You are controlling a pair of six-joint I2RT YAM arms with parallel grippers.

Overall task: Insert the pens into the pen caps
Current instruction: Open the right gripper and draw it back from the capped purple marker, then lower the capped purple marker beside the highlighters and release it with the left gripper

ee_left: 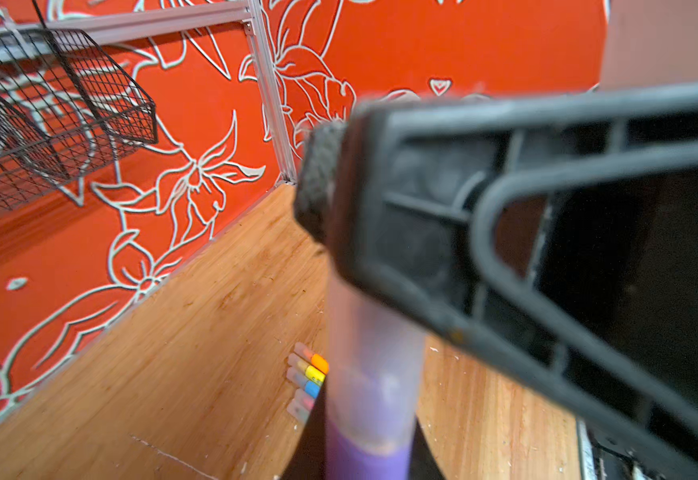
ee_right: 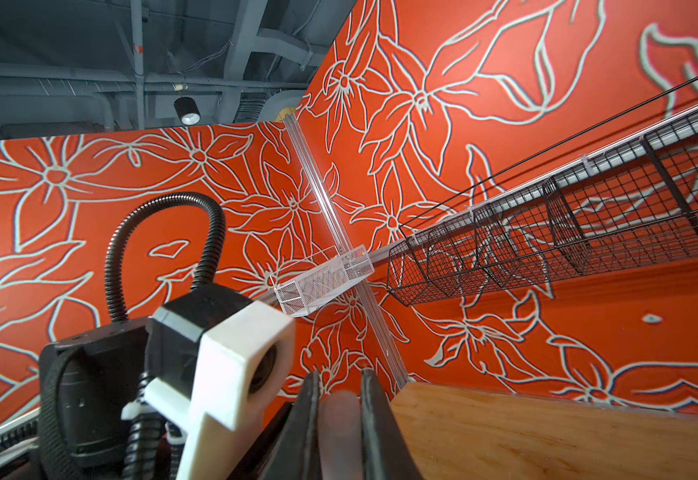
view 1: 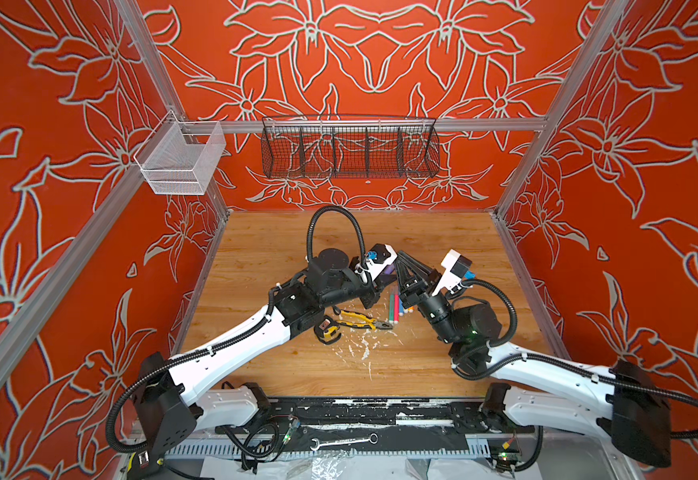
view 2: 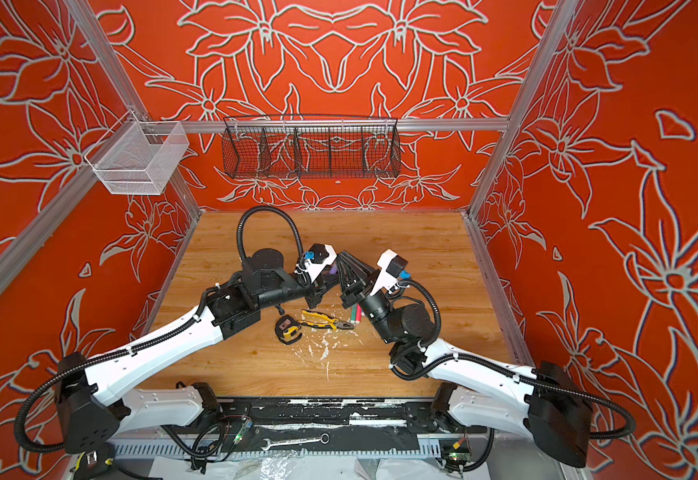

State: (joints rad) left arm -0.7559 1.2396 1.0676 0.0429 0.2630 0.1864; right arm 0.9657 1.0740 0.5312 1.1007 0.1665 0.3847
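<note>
My two grippers meet in the air above the wooden table (view 1: 256,257), just beyond the nose of the yellow-handled pliers (view 1: 360,321). My left gripper (ee_left: 364,471) is closed tight around the purple pen (ee_left: 366,451). In the left wrist view the pen rises from between the gripper's dark fingers. My right gripper (ee_right: 339,390) is pinched fully in on a clear cap (ee_right: 339,415). In the right wrist view the cap shows as a cloudy tube squeezed between two black fingers. The cap lines up with the purple pen, and its open end overlaps the top of the purple barrel. How deep the tip sits inside is too blurred to tell.

The five other pens (view 1: 395,308) lie side by side on the table, just beside the pliers' nose and below my joined grippers. In the left wrist view orange, yellow, blue and pink barrels each wear a clear cap, and the fifth is mostly hidden. A tape measure (view 1: 327,331) sits touching the pliers' handles. White flecks (view 1: 362,349) are scattered on the near side of the pliers.
</note>
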